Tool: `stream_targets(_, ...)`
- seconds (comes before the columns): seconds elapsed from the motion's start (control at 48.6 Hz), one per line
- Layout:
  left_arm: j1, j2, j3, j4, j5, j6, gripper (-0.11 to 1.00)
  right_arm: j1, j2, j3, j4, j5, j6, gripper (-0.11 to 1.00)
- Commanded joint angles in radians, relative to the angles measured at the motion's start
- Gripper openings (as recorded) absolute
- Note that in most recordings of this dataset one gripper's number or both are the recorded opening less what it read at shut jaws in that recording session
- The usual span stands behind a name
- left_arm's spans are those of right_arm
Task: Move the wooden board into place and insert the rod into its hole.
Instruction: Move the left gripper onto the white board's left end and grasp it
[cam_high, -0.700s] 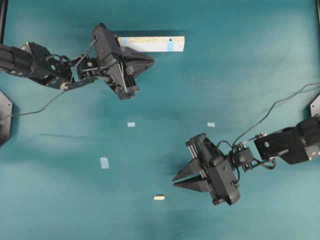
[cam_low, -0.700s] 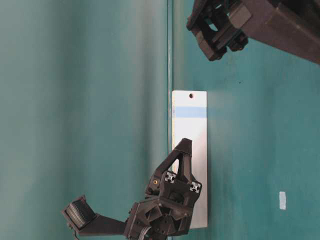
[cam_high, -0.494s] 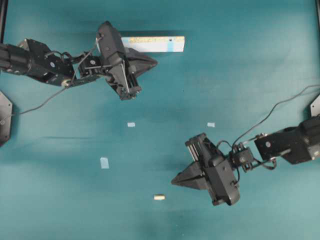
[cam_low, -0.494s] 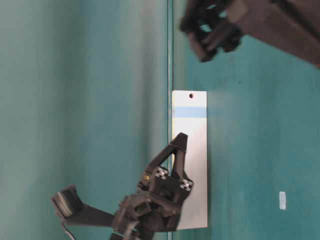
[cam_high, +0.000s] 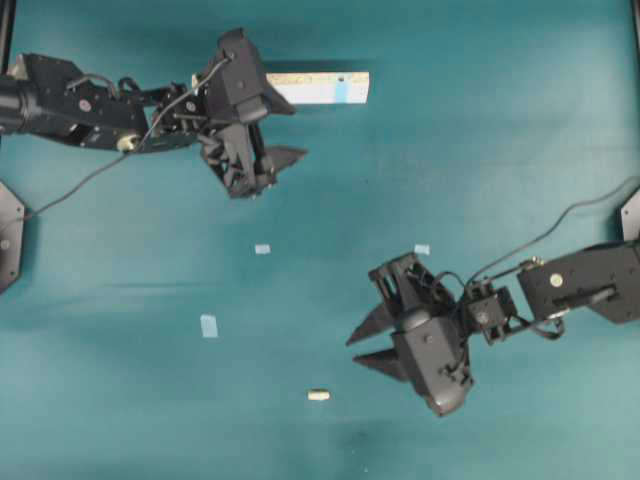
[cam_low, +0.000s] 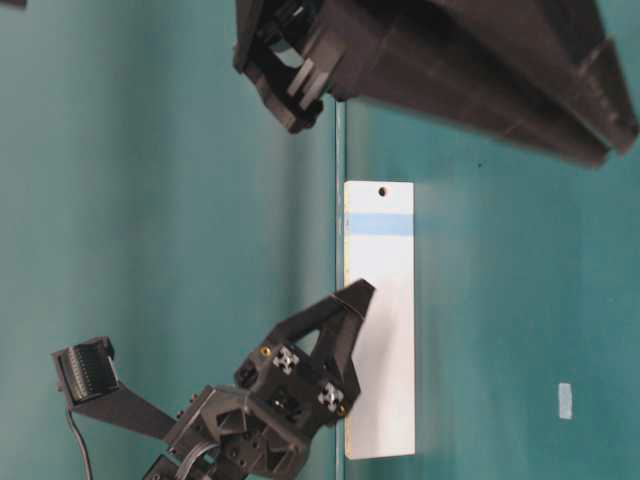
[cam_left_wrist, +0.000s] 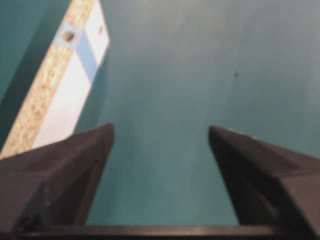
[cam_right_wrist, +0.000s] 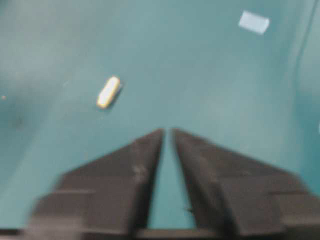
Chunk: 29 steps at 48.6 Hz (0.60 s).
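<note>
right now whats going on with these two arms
Neither arm holds anything. The left gripper hangs wide open beside the wooden board, which lies flat near the table's far edge. The right gripper is near the rod, which lies loose on the teal table. In the overhead view its jaws look parted, in its wrist view nearly closed, so I cannot tell. Small pale-blue tape squares dot the middle.

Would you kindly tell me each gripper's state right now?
Left gripper: open, holding nothing.
Right gripper: open in the overhead view, holding nothing.
</note>
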Motion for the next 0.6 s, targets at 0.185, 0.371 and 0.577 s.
stream_targets(0.185,0.041,-0.051,-0.028,0.002,0.063,0.101,0.91,0.003,-0.025,-0.086,-0.002,0.222,0.135,0.90)
stream_targets(0.371,0.060,-0.049,-0.071,0.003,0.084,0.235,0.91,0.005,-0.026,-0.110,-0.002,0.296,0.198,0.89)
stream_targets(0.577,0.114,-0.040,-0.091,0.003,0.167,0.364,0.91,0.005,-0.025,-0.123,0.000,0.311,0.236,0.89)
